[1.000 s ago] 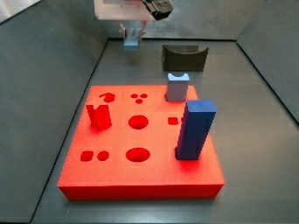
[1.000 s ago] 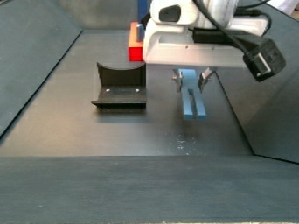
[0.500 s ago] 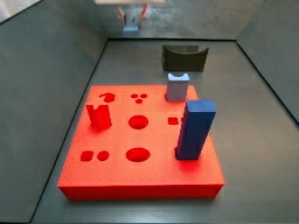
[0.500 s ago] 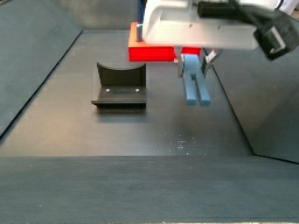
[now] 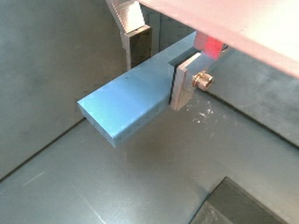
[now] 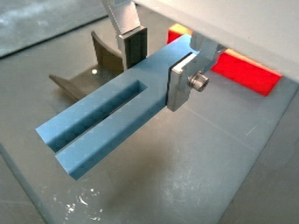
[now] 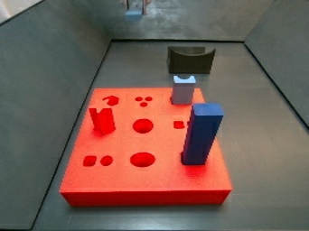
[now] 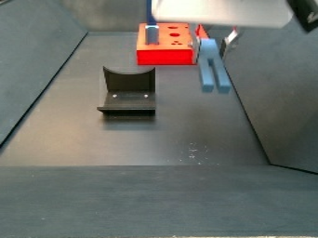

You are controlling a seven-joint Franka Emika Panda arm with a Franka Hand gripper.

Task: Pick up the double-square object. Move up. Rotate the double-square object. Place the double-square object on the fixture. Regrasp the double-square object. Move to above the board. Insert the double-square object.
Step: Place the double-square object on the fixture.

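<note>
Jaws of the gripper (image 6: 156, 63) pinch the double-square object (image 6: 107, 122) — bar jutting out beyond them.

Even, soft light; faint shadows, floor glare, wrist views slightly blurred

The gripper (image 6: 156, 61) hangs high above the dark floor, its jaws closed on the double-square object (image 8: 213, 67), which points down with open air beneath it. In a side view the floor (image 8: 149, 139) below and nearer than the bar is bare. The fixture (image 8: 126, 91) stands to its left, well apart from the bar. The board (image 7: 147, 143) lies beyond the fixture. On the board, a tall blue block (image 7: 201, 133) rises at its right edge, a pale grey peg (image 7: 182, 89) stands at its far edge just before the fixture, and a red piece (image 7: 103, 119) stands upright on its left. Sloping dark walls close in both sides.
</note>
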